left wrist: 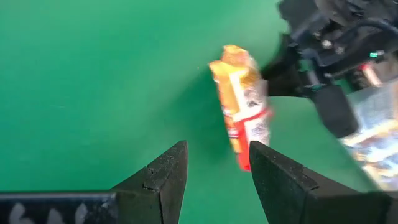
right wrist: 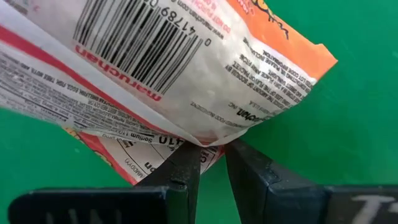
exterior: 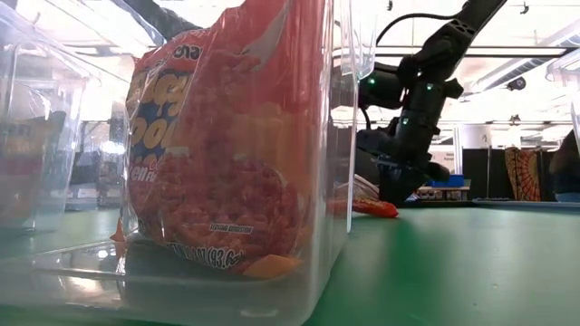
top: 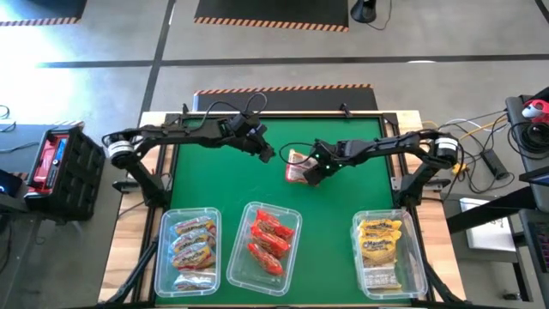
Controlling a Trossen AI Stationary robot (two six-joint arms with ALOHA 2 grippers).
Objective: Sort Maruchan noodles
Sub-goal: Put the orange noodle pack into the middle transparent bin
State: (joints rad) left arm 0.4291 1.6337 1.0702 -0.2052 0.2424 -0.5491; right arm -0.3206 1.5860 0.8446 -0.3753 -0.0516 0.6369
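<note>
Middle bin (exterior: 335, 136): nearest you — red packets (top: 268, 239) inside.
Right gripper (right wrist: 211, 163): clenched on the orange packet (right wrist: 186, 68)'s edge, mid-mat (top: 343, 206).
Left gripper (left wrist: 214, 163): fingers apart, empty — you see it just beside that packet.

Green table (top: 232, 184), three clear bins (top: 187, 250) along its near edge (each holding packets), orange packet (top: 297, 166) mid-table

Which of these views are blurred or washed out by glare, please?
Low view: the near bin and its red packet are soft, and the ceiling behind is blown out. Left wrist view: the orange packet and the right hand beyond it are blurred. Right wrist view: barcode sharp. High view: glare washes out the floor at the upper left.
</note>
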